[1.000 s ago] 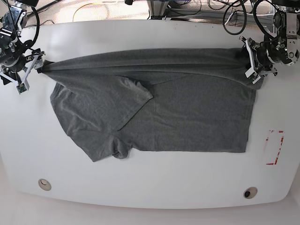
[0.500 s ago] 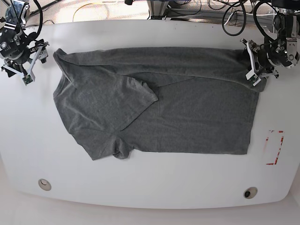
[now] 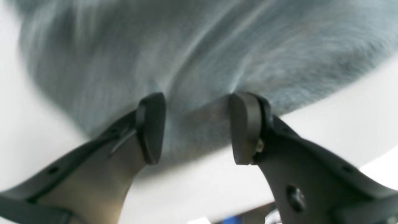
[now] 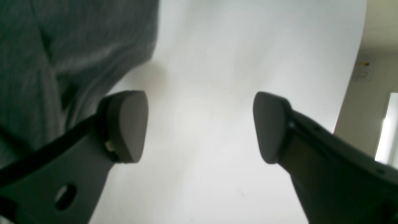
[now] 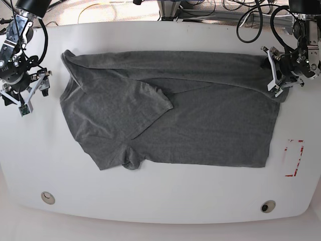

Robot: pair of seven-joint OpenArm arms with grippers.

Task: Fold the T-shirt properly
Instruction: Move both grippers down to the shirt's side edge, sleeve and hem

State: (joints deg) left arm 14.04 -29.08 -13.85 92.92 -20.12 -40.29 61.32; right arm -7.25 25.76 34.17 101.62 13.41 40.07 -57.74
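The dark grey T-shirt (image 5: pixel 200 120) lies flat on the white table (image 5: pixel 160 206), its upper edge folded over and one sleeve lying across the body. My left gripper (image 5: pixel 275 75) is at the shirt's back right corner. In the left wrist view the left gripper (image 3: pixel 197 127) is open, and the T-shirt (image 3: pixel 186 46) hem runs between its fingers. My right gripper (image 5: pixel 32 95) hovers over bare table left of the shirt. In the right wrist view the right gripper (image 4: pixel 199 127) is wide open and empty, with the T-shirt (image 4: pixel 46 46) off to its left.
A red-edged rectangle (image 5: pixel 293 158) is marked on the table at the right. Two round holes (image 5: pixel 47 197) (image 5: pixel 267 206) sit near the front edge. Cables (image 5: pixel 251 20) hang behind the back edge.
The right gripper has let go of the shirt's left corner and drawn away toward the front. The stretched upper edge has gone slack and settled flat. The left gripper shifted slightly.
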